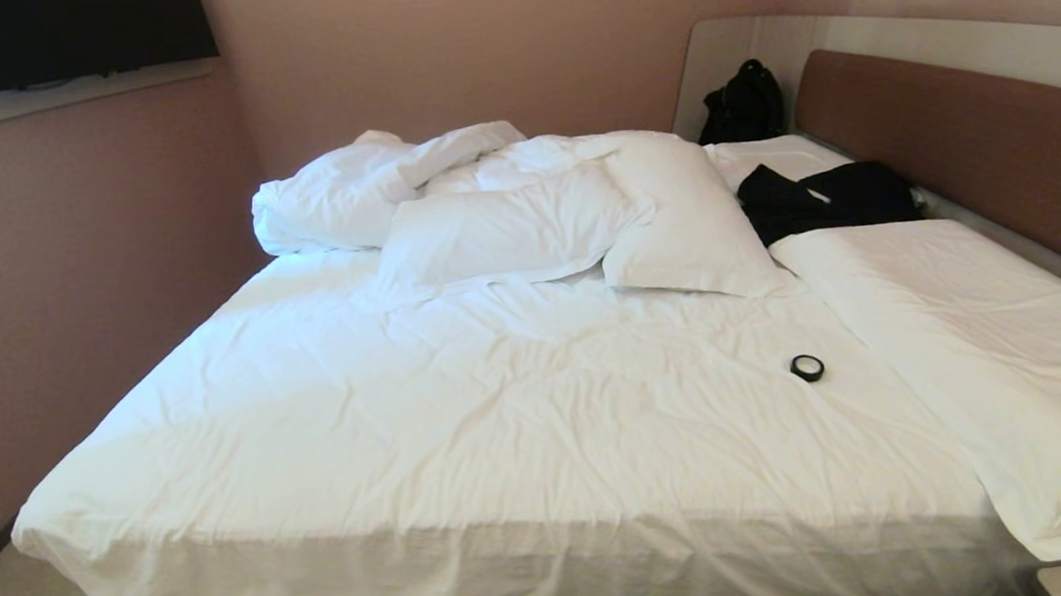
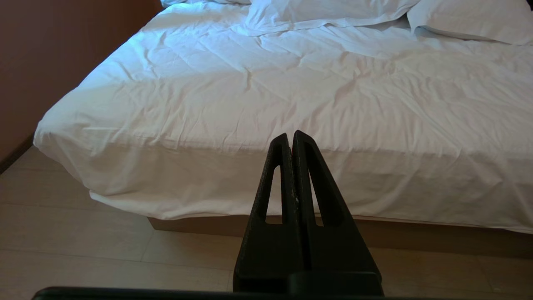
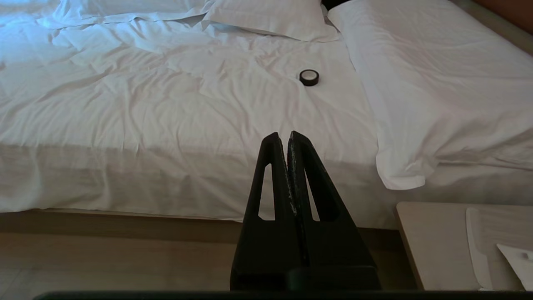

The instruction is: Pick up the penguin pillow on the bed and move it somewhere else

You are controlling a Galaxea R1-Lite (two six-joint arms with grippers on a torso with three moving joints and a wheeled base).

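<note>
I see no penguin pillow on the bed (image 1: pixel 466 440), only white ones. Both grippers, left (image 2: pixel 290 137) and right (image 3: pixel 283 138), are off its near side, fingers together; I'd search before reaching.

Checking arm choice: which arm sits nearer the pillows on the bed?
Right, marginally: the right gripper faces the long white pillow; the left gripper faces bare sheet. No penguin pillow shows.
</note>
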